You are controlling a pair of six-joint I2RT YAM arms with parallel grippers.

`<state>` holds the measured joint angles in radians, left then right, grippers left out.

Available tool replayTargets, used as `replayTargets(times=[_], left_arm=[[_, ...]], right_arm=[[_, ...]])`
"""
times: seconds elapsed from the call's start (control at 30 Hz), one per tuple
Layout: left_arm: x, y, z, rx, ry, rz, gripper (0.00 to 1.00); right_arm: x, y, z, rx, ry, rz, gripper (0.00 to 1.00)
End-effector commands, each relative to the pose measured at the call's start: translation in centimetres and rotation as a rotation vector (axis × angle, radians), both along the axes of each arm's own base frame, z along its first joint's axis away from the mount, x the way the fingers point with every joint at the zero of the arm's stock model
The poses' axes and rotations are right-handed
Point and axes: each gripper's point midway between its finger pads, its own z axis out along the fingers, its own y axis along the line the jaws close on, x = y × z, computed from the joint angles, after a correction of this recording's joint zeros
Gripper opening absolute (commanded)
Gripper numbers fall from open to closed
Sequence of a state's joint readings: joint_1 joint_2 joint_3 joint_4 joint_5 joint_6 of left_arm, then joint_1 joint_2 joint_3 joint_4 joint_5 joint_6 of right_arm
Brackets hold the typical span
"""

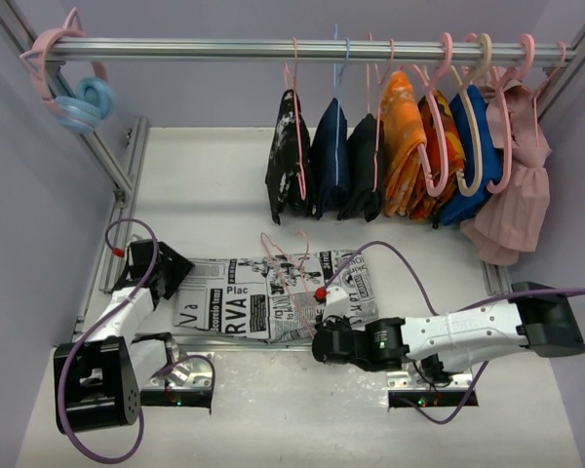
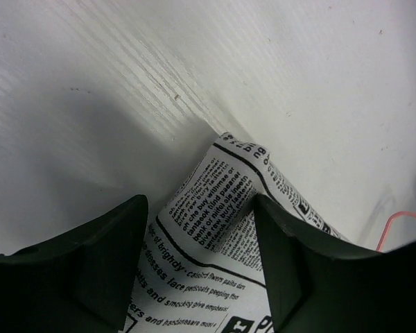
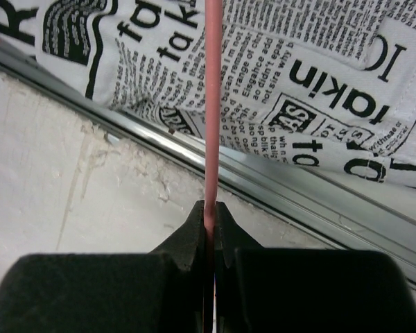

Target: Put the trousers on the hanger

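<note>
Along the table's (image 1: 214,185) near edge I see the trousers (image 1: 236,300) lying flat, the hanger (image 1: 285,276) on top. My right claw (image 3: 209,211) is clamped on its wire; my left claw (image 2: 201,232) stands apart, astride the trousers' left corner.

A silver metal rail (image 1: 224,49) spans the back of the white surface (image 1: 205,185). Hanging from it, packed side by side, are a black garment with white speckles (image 1: 283,161), a dark navy garment (image 1: 329,161), a plain black garment (image 1: 366,171), two orange patterned garments (image 1: 403,151), a blue garment (image 1: 475,166) and a pale pink pleated garment (image 1: 517,210). A pair of pale blue and pink headphones (image 1: 78,102) hangs at the rail's left end.
</note>
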<state>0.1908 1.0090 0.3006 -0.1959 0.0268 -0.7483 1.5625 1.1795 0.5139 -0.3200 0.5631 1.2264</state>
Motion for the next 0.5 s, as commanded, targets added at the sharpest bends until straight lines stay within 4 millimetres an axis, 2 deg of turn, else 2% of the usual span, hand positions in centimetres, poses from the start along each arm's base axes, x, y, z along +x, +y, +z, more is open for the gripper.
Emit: replayTargets(times=[0.0,0.2,0.3,0.33,0.4,0.47], left_arm=[[-0.9,-0.7,-0.7,-0.022,0.001,-0.036,0.58],[-0.5,-2.4,1.7,-0.078,-0.092,-0.101,0.51],[0.0,-2.9,3.8,-0.087,-0.183,-0.129,0.40],[0.1,-3.1,4.2,-0.089,-0.196,-0.135,0.33],[0.4,-3.5,5.1,-0.107,-0.221,-0.159,0.28],[0.8,-4.2,6.4,-0.131,-0.246,-0.196,0.17]], right_arm=[[0.4,0.6,0.7,0.021,-0.046,-0.133,0.00],[-0.2,2.2,0.0,0.054,-0.002,-0.163,0.00],[-0.7,3.5,-0.4,0.052,0.014,-0.146,0.00],[-0.9,4.0,-0.6,0.050,0.018,-0.138,0.00],[-1.4,5.1,-0.7,0.063,0.032,-0.111,0.00],[-1.7,5.9,-1.4,0.045,0.044,-0.096,0.00]])
